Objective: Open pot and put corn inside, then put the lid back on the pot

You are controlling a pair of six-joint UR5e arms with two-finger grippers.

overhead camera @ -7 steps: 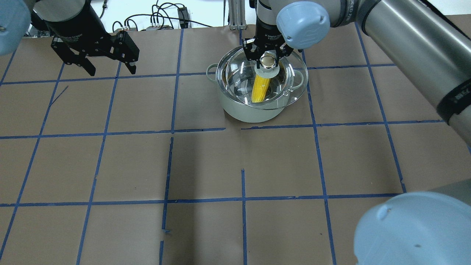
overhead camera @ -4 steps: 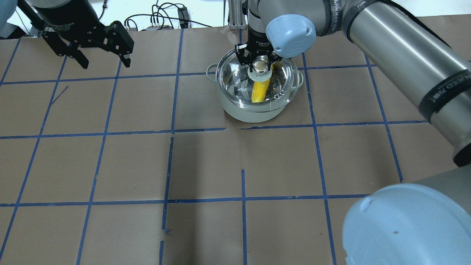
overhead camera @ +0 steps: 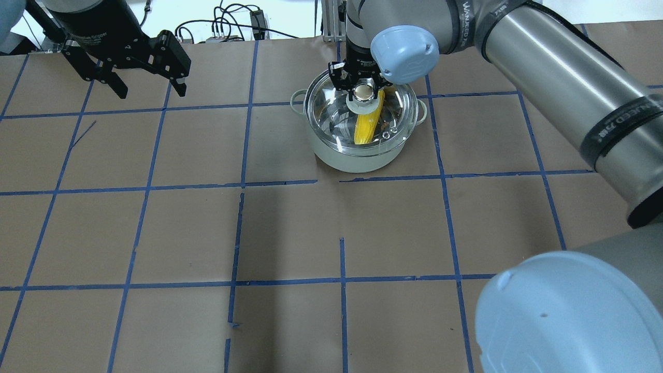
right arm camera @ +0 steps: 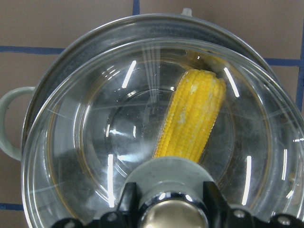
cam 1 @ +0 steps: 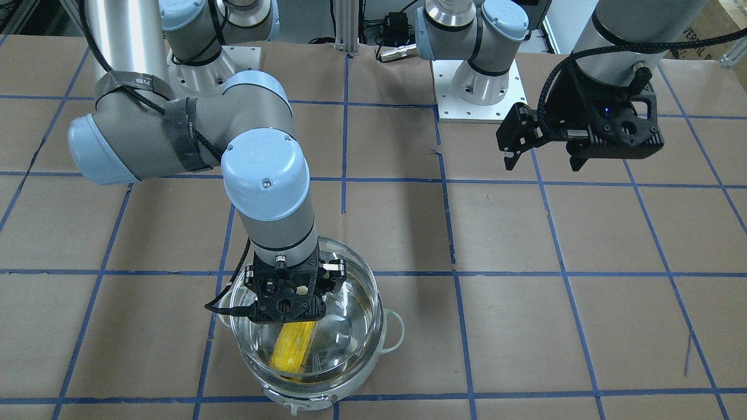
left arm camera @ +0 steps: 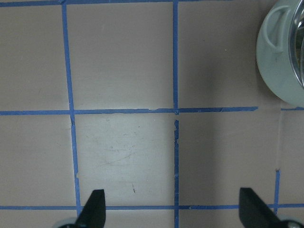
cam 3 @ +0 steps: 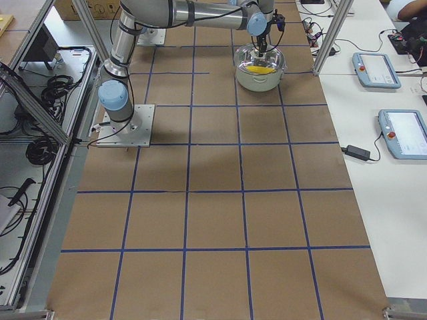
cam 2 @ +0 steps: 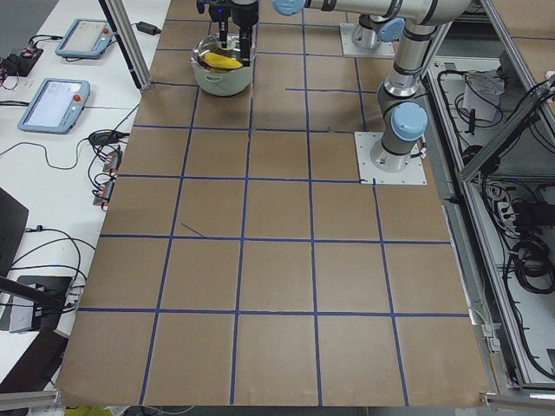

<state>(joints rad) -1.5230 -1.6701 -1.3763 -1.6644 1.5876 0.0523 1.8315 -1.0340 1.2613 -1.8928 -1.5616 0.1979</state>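
Note:
The mint-green pot (overhead camera: 357, 157) stands at the far middle of the table, and it also shows in the front view (cam 1: 357, 380). The yellow corn (overhead camera: 365, 129) lies inside it, seen through the glass in the right wrist view (right arm camera: 195, 118). My right gripper (overhead camera: 364, 92) is shut on the knob (right arm camera: 168, 187) of the clear glass lid (overhead camera: 331, 111). The lid sits over the pot's mouth, close to the rim and slightly off centre (right arm camera: 95, 156). I cannot tell whether it rests on the rim. My left gripper (overhead camera: 151, 92) is open and empty, held above the table to the pot's left.
Brown paper with a blue tape grid covers the table (overhead camera: 290, 233). Cables and a metal post (overhead camera: 331, 20) lie beyond the far edge behind the pot. In the left wrist view the pot's side handle (left arm camera: 274, 26) shows at the upper right.
My right gripper has lowered the lid and shifted it left, so it now lines up over the pot. My left gripper has barely moved.

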